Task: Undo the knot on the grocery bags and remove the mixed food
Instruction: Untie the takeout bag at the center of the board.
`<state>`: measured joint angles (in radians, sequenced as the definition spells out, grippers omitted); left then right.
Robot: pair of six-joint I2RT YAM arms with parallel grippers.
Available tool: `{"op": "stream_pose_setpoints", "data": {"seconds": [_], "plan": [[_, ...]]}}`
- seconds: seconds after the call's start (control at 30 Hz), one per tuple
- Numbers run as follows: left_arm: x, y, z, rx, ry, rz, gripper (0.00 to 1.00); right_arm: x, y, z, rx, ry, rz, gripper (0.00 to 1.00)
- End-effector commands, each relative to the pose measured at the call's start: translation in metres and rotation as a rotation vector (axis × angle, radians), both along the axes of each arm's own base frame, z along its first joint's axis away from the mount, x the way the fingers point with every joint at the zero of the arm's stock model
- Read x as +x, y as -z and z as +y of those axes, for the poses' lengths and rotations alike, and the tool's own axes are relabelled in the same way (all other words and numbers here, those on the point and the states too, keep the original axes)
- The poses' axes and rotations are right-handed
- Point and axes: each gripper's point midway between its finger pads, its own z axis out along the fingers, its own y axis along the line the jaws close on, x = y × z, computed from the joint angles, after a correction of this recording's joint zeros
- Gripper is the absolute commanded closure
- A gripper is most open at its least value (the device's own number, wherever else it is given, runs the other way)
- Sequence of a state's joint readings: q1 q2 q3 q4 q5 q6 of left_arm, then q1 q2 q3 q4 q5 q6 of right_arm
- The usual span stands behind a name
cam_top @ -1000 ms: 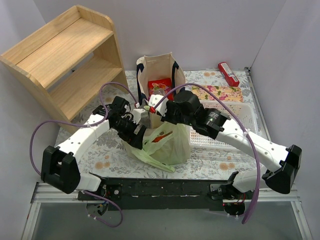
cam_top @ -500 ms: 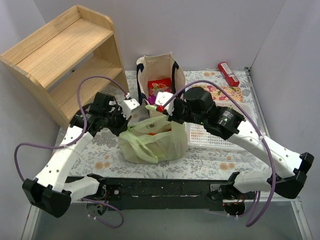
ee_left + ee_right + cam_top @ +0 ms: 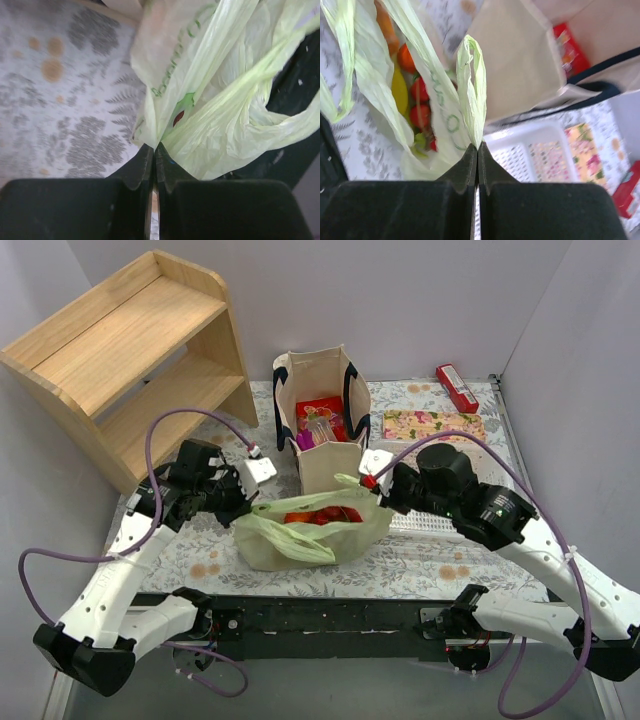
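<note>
The pale green plastic bag (image 3: 305, 530) lies mid-table, stretched between both grippers. My left gripper (image 3: 247, 503) is shut on the bag's left edge (image 3: 165, 120). My right gripper (image 3: 368, 478) is shut on a twisted handle loop (image 3: 472, 85). The knot is out of view; the bag's mouth gapes. Inside are red tomatoes (image 3: 420, 114), a yellow pepper (image 3: 399, 90) and an orange fruit (image 3: 406, 57). Behind stands the beige canvas tote (image 3: 330, 465) with navy straps, holding a red packet (image 3: 318, 408) and a clear bottle (image 3: 322, 428).
A white slotted basket (image 3: 412, 520) sits at the right, partly under my right arm. A floral box (image 3: 432, 425) and a red box (image 3: 457, 387) lie at the back right. A wooden shelf (image 3: 130, 350) stands at the back left.
My left gripper has shut on the bag's left edge. My right gripper has drawn the handle rightward and my left has pulled left, spreading the bag's mouth and exposing the food.
</note>
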<state>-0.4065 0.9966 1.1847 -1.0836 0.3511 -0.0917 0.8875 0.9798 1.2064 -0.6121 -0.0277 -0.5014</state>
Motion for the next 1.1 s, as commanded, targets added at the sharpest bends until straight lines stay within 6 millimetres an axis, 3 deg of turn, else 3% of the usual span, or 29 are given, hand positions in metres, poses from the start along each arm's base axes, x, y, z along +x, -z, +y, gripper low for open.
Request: {"op": "stream_pose_setpoints", "data": {"seconds": [0.0,0.07,0.13,0.17,0.2,0.23,0.3,0.33,0.4,0.43,0.5,0.6,0.63,0.77,0.83,0.93,1.07], "plan": [[-0.029,0.040,0.024,0.122,0.036,0.079,1.00,0.001,0.048,-0.035,-0.070,0.138,0.100,0.99],[-0.030,0.036,0.025,0.115,0.034,0.059,1.00,0.006,0.050,-0.049,-0.075,0.201,0.096,0.99],[-0.028,0.028,0.021,0.094,0.043,0.036,1.00,0.011,0.037,-0.052,-0.053,0.222,0.074,0.96],[-0.027,0.023,0.015,0.065,0.054,0.035,1.00,0.013,0.030,-0.049,-0.046,0.217,0.060,0.85],[-0.025,0.021,0.011,0.049,0.056,0.045,1.00,0.018,0.001,-0.045,0.004,0.213,0.009,0.73],[-0.025,0.018,0.006,0.027,0.060,0.055,1.00,0.020,-0.015,-0.041,0.031,0.204,-0.014,0.54],[-0.023,0.013,-0.008,-0.030,0.068,0.104,1.00,0.025,-0.040,-0.027,0.067,0.164,-0.033,0.42],[-0.022,0.013,-0.013,-0.050,0.072,0.128,1.00,0.016,-0.073,-0.014,0.138,0.078,-0.052,0.37],[-0.020,0.010,-0.029,-0.109,0.076,0.218,1.00,0.011,-0.095,0.005,0.188,-0.011,-0.055,0.35],[-0.019,0.008,-0.033,-0.124,0.070,0.246,1.00,-0.002,-0.113,0.016,0.243,-0.098,-0.052,0.34],[-0.014,-0.002,-0.043,-0.167,0.052,0.286,1.00,-0.014,-0.122,0.033,0.285,-0.204,-0.042,0.36],[-0.008,-0.012,-0.044,-0.167,0.052,0.270,1.00,-0.040,-0.099,0.055,0.289,-0.349,0.038,0.48],[-0.005,-0.009,-0.042,-0.143,0.040,0.276,1.00,-0.049,-0.098,0.061,0.312,-0.397,0.053,0.58],[-0.002,-0.012,-0.042,-0.130,0.075,0.257,1.00,-0.082,-0.060,0.074,0.281,-0.514,0.193,0.80],[-0.003,-0.016,-0.046,-0.156,0.090,0.249,1.00,-0.081,-0.050,0.078,0.251,-0.501,0.214,0.90],[-0.010,-0.029,-0.056,-0.236,0.114,0.248,1.00,-0.064,-0.017,0.090,0.122,-0.466,0.239,0.98],[-0.022,-0.045,-0.061,-0.333,0.110,0.206,1.00,-0.057,0.014,0.102,0.038,-0.451,0.237,0.99]]}}
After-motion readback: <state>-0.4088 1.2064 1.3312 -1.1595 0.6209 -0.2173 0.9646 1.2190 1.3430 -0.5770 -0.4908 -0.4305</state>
